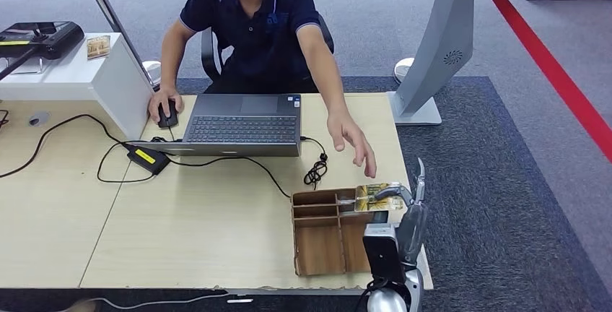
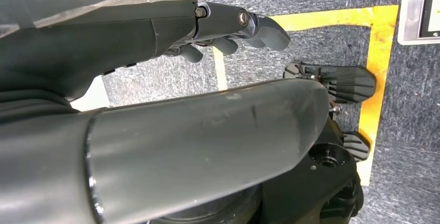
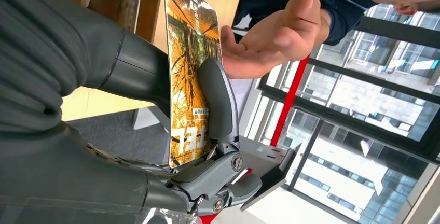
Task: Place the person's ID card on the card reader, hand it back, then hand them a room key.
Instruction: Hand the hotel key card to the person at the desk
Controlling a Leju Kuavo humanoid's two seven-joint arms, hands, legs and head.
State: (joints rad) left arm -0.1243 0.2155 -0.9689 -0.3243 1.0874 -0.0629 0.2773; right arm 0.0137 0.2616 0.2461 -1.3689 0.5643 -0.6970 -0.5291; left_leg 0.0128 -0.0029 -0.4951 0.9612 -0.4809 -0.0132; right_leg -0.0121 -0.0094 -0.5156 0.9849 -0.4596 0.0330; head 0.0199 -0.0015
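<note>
A room key is held up by the right hand over the tray.

The room key [image 3: 189, 73], an orange printed card, is pinched between thumb and fingers of the right hand [image 1: 399, 204], above the far right corner of the wooden tray [image 1: 317, 243] on the table [image 1: 202, 218]. The left hand [image 2: 228, 27] is seen with fingers loosely curled and nothing in them. Just beyond the card, the person's hand [image 1: 352, 139] is stretched out, palm open. Farther away, a laptop [image 1: 242, 124] is placed.
</note>
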